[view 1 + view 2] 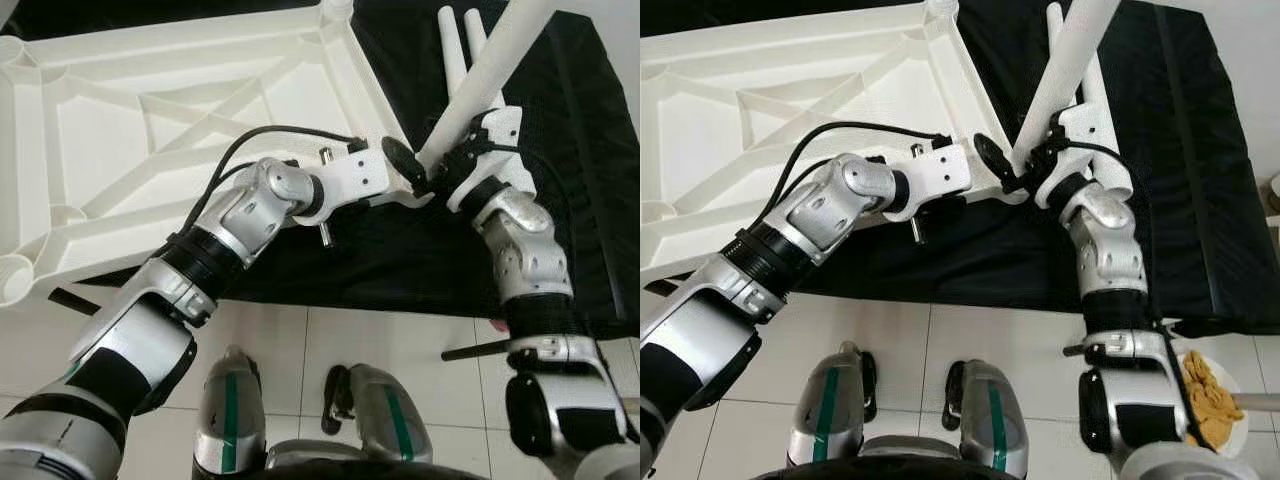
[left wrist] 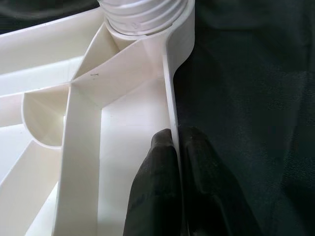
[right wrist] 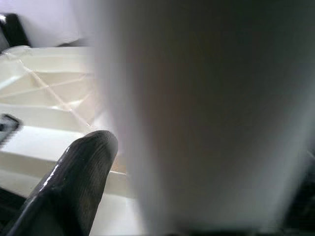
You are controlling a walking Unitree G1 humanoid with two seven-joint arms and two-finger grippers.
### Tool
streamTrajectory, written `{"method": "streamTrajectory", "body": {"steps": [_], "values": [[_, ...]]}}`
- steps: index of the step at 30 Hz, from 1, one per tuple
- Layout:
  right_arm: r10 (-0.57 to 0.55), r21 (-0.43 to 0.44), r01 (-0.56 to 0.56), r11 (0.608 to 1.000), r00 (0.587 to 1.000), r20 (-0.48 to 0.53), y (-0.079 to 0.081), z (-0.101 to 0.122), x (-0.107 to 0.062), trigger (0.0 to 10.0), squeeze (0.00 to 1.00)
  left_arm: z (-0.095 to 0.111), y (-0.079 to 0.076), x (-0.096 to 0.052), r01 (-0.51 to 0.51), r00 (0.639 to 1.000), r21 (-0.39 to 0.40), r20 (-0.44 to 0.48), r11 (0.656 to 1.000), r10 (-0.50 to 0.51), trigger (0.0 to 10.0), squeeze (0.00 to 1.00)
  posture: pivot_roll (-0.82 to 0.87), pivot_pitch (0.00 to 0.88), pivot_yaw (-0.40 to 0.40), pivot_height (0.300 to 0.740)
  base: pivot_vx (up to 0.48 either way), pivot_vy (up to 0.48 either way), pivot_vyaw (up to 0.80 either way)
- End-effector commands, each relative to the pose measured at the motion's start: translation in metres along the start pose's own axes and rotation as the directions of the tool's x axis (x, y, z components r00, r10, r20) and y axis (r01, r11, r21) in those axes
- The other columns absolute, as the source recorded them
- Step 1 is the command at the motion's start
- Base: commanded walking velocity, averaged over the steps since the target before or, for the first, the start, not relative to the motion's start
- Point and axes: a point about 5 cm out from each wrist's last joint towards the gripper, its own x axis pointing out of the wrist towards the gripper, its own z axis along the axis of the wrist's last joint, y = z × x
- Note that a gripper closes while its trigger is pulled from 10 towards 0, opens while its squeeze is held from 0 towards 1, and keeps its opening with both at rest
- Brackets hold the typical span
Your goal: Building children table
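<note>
the step in hand looks like fitting a leg into the overturned tabletop (image 1: 170,120), which lies ribbed underside up, partly on a black mat (image 1: 560,150) and partly over the tiled floor (image 1: 380,340). the left hand (image 2: 178,147) pinches the tabletop's thin side wall between its two fingers, just short of the threaded corner socket (image 2: 145,14), and seems to be steadying the piece. the right hand (image 1: 432,172) is closed around the lower part of a white leg (image 1: 485,70), which it holds tilted, its upper end leaning away to the robot's right and its lower end near the tabletop's near corner, just beside the left hand. in my judgement the next move calls for bringing the leg upright, lining its end with a corner socket and then turning it in while the left hand keeps the top from sliding; which socket is meant i cannot tell. two more legs (image 1: 458,45) lie on the mat beyond the held one, close enough to be knocked if it swings. the left hand's own wrist crowds the near corner. a plate (image 1: 1230,420) with something tan on it sits on the floor by the robot's right side, well apart from the work.
</note>
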Motion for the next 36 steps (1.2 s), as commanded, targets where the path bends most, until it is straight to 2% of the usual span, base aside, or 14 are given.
{"method": "streamTrajectory", "body": {"steps": [1,4,7,10,11,12,13,14,29,30,34,36], "values": [[0.012,0.008,-0.012,1.0,1.0,-0.002,0.0,-0.002,0.0,10.0,0.0,-0.021,-0.022,0.008,0.175,0.979,-0.024,-0.098,0.984,-0.176,10.0,0.0,0.05,0.019,-0.043,0.74,0.0,0.0,0.0],[0.017,0.004,-0.017,1.0,1.0,-0.008,-0.006,-0.002,-0.001,10.0,0.0,-0.021,-0.021,0.008,0.173,0.98,-0.025,-0.098,0.985,-0.174,10.0,0.0,0.05,0.021,-0.042,0.74,0.0,0.0,0.0],[-0.007,0.0,0.007,1.0,1.0,-0.03,-0.019,-0.006,-0.004,10.0,0.0,-0.02,-0.021,0.008,0.172,0.98,-0.025,-0.098,0.985,-0.173,10.0,0.0,0.05,0.021,-0.042,0.74,0.0,0.0,0.0],[-0.009,0.004,0.009,1.0,0.999,-0.032,-0.021,-0.007,-0.004,10.0,0.0,-0.02,-0.021,0.008,0.172,0.98,-0.025,-0.097,0.985,-0.173,10.0,0.0,0.05,0.021,-0.042,0.74,0.0,0.0,0.0],[-0.008,0.008,0.008,1.0,0.999,-0.035,-0.021,-0.008,-0.004,5.2,0.0,-0.02,-0.021,0.008,0.172,0.98,-0.025,-0.097,0.985,-0.174,10.0,0.0,0.04,0.024,-0.04,0.74,0.0,0.0,0.0],[-0.008,0.008,0.008,1.0,0.999,-0.035,-0.021,-0.008,-0.004,5.2,0.0,-0.02,-0.021,0.008,0.172,0.98,-0.025,-0.097,0.985,-0.174,10.0,0.0,0.04,0.024,-0.04,0.74,0.0,0.0,0.0],[-0.001,0.017,0.002,1.0,0.999,-0.036,-0.022,-0.009,-0.005,1.0,0.0,-0.02,-0.021,0.008,0.173,0.98,-0.024,-0.097,0.985,-0.174,10.0,0.0,0.04,0.027,-0.039,0.74,0.0,0.0,0.0],[0.0,0.024,0.0,1.0,0.999,-0.036,-0.022,-0.01,-0.006,0.0,0.0,-0.02,-0.021,0.008,0.174,0.98,-0.024,-0.096,0.985,-0.175,10.0,0.0,0.04,0.027,-0.039,0.74,0.0,0.0,0.0],[0.011,0.045,-0.01,0.999,1.0,-0.024,-0.024,-0.014,-0.008,0.0,0.0,-0.019,-0.021,0.009,0.177,0.979,-0.022,-0.096,0.984,-0.179,10.0,0.0,0.04,0.029,-0.038,0.74,0.0,0.0,0.0],[-0.002,0.044,0.003,0.999,1.0,-0.024,-0.024,-0.014,-0.007,10.0,0.0,-0.019,-0.021,0.009,0.177,0.979,-0.022,-0.096,0.984,-0.179,10.0,0.0,0.04,0.029,-0.038,0.74,0.0,0.0,0.0],[-0.082,0.067,0.083,0.994,0.997,-0.016,-0.021,-0.012,-0.003,10.0,0.0,-0.019,-0.022,0.009,0.179,0.979,-0.023,-0.095,0.984,-0.18,10.0,0.0,0.04,0.033,-0.042,0.74,0.0,0.0,0.0],[-0.082,0.067,0.083,0.994,0.997,-0.016,-0.021,-0.012,-0.003,10.0,0.0,-0.019,-0.022,0.009,0.179,0.979,-0.023,-0.095,0.984,-0.18,10.0,0.0,0.04,0.033,-0.042,0.74,0.0,0.0,0.0]]}}
